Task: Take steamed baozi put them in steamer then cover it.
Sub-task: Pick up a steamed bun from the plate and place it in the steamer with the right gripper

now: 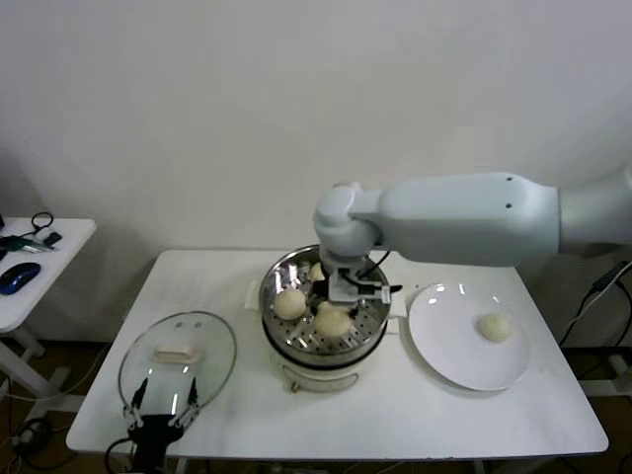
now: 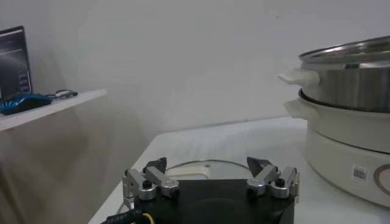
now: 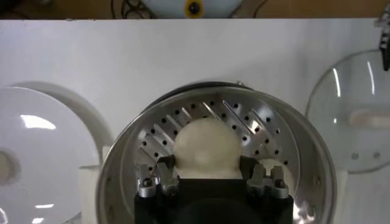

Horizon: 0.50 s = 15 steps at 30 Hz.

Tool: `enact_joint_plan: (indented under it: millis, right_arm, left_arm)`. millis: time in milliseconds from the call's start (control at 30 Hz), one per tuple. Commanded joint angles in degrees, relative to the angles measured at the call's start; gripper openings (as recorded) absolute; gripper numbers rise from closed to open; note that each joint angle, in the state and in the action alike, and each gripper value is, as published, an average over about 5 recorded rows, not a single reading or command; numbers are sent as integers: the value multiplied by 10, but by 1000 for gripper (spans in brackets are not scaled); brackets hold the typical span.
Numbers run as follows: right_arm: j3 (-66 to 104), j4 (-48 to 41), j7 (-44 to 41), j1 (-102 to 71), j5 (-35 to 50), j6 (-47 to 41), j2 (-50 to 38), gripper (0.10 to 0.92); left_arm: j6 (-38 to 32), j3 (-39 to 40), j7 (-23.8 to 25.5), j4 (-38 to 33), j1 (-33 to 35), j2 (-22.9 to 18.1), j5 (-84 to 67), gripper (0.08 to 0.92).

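The steamer (image 1: 367, 331) sits mid-table on its white cooker base (image 1: 316, 378). Three baozi lie in it in the head view: one left (image 1: 289, 303), one front (image 1: 333, 321), one at the back (image 1: 316, 272). A fourth baozi (image 1: 494, 328) lies on the white plate (image 1: 444, 341). My right gripper (image 1: 341, 288) hangs inside the steamer, its fingers closed against the sides of a baozi (image 3: 206, 149) low over the perforated floor (image 3: 183, 119). The glass cover (image 1: 212, 367) lies flat at front left. My left gripper (image 1: 158, 407) is open at the cover's near edge (image 2: 195, 165), empty.
A side table (image 1: 39, 272) with a blue mouse (image 1: 18, 277) and cables stands far left. The steamer (image 2: 353, 76) and cooker base (image 2: 347, 140) rise to the right of my left gripper. The plate (image 3: 36, 152) and cover (image 3: 359, 115) flank the steamer.
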Motion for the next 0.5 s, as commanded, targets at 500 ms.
enact_joint_plan:
  millis: [500]
  right_arm:
    - [6, -49, 3, -20, -4, 19, 28, 808]
  left_arm:
    - [-2, -2, 0, 2, 0, 0, -2, 823]
